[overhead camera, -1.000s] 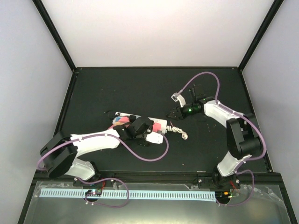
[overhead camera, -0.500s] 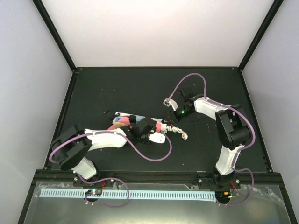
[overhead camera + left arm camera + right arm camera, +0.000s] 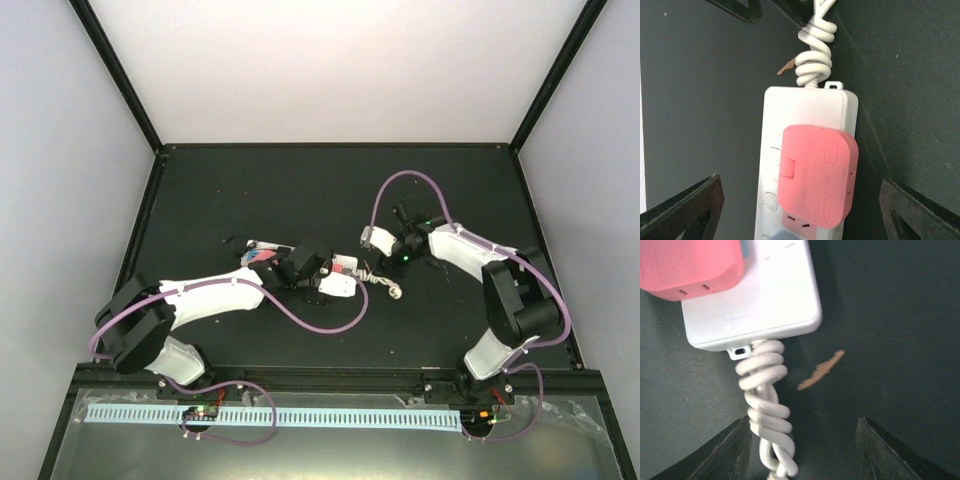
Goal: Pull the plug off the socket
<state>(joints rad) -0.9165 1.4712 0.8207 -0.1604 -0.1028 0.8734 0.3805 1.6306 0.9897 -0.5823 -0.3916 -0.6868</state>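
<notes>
The socket, a long white power strip [image 3: 807, 107], lies on the black table; it also shows in the top view [image 3: 262, 254]. A pink plug [image 3: 817, 175] sits in the outlet at its cord end, and shows too in the top view [image 3: 345, 265] and the right wrist view [image 3: 687, 265]. The coiled white cord [image 3: 765, 410] leaves that end. My left gripper [image 3: 800, 182] is open above the strip, its fingers wide on either side of the plug without touching. My right gripper [image 3: 804, 421] is open over the cord, just past the strip's end [image 3: 755, 305].
A small brown scrap [image 3: 820, 371] lies on the table beside the cord. The cord's free end [image 3: 395, 292] curls toward the table's middle right. Black frame posts and white walls stand round the table. Purple cables hang off both arms.
My right gripper has turned and come lower by the cord end of the strip. My left gripper has stayed over the strip by the pink plug.
</notes>
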